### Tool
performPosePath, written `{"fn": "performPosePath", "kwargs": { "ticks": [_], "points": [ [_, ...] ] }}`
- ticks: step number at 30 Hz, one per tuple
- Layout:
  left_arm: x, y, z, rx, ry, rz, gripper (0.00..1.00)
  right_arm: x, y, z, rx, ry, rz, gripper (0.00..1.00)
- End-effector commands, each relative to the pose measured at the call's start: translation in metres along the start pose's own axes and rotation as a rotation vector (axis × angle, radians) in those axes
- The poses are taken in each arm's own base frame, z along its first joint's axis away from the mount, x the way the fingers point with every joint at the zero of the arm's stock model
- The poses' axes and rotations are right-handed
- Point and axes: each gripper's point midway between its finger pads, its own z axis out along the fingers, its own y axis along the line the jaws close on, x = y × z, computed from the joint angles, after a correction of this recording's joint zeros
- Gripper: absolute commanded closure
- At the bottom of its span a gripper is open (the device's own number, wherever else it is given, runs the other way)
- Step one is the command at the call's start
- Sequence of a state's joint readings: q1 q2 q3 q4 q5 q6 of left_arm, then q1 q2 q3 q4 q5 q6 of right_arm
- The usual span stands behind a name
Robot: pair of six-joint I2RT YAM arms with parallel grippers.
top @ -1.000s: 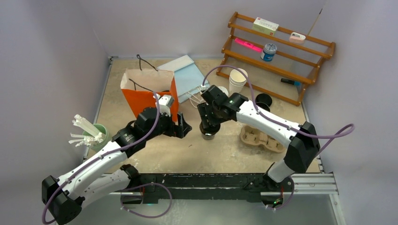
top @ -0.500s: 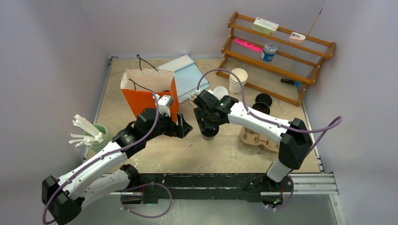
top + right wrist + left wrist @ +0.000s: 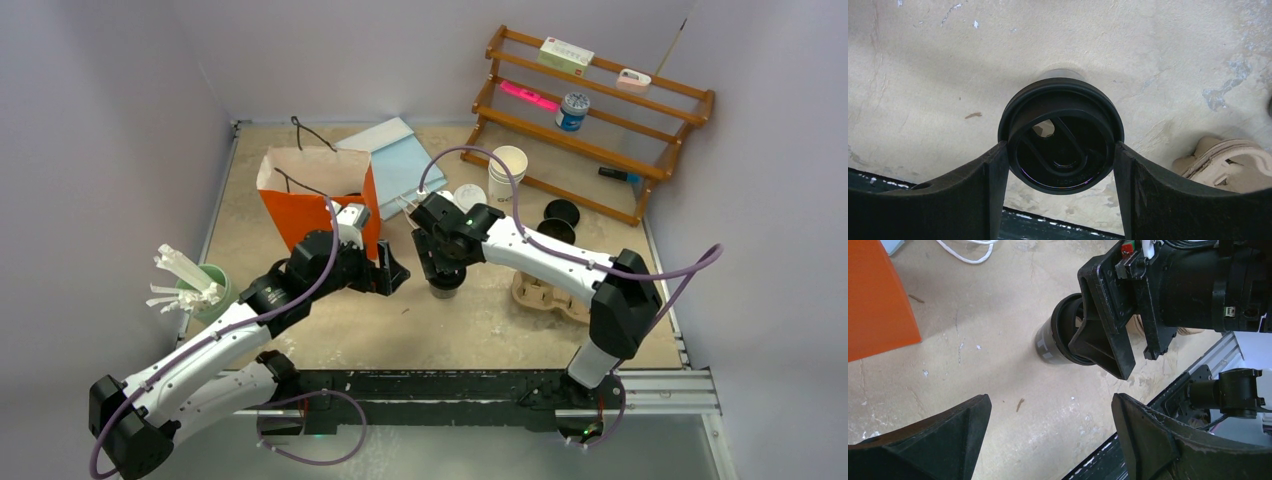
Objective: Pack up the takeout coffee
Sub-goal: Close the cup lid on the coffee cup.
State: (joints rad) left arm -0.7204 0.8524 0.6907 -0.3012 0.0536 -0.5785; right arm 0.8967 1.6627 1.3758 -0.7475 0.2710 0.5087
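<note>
**Black cup and lid held at mid-worktop, right arm now settled**

Orange paper bag (image 3: 300, 215) stands open at the left rear of the worktop (image 3: 330, 330), and it is the likely place for the packing. Just in front of it the left gripper (image 3: 1049, 407) hovers with its fingers spread wide and nothing between them. It points toward the cup and has not moved during the last second.

In the middle is the black cup (image 3: 1050, 342). It is small, with dark walls and some white print low on its side. It appears to stand on the worktop, but I cannot tell for sure whether it is lifted a little. On its mouth sits the black lid (image 3: 1060, 130), round and glossy, with a raised bar and a small opening on top. The right gripper (image 3: 1059, 148) comes from above and pinches the lid, one finger on each side of the rim.

The change is in the right arm: its elbow has swung to the left and the wrist now sits more directly over the cup, while the cup keeps its place. My judgement is that the lid is being seated or checked, so the cup is nearly ready for packing.

To the right, the brown pulp carrier (image 3: 545, 293) lies empty, and spare lids (image 3: 560, 213) wait behind it.
</note>
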Motion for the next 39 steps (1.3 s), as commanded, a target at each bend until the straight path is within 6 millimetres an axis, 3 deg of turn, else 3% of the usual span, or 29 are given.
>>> {"fn": "performPosePath", "kwargs": {
  "ticks": [1,18,31,39],
  "points": [
    [-0.012,-0.008,-0.003,0.033,-0.037,0.032,0.04,-0.009,0.005,-0.003,-0.010,-0.031,0.014,0.41],
    [-0.008,-0.007,-0.002,0.031,-0.025,0.020,0.04,0.010,0.002,0.010,0.005,0.026,0.000,0.41],
    [-0.007,-0.008,0.000,0.036,-0.022,0.012,0.04,-0.027,0.003,-0.025,0.023,-0.060,-0.001,0.41],
    [-0.006,-0.008,0.001,0.040,-0.016,0.008,0.04,-0.001,0.004,-0.019,-0.006,0.009,0.033,0.41]
  ]
}}
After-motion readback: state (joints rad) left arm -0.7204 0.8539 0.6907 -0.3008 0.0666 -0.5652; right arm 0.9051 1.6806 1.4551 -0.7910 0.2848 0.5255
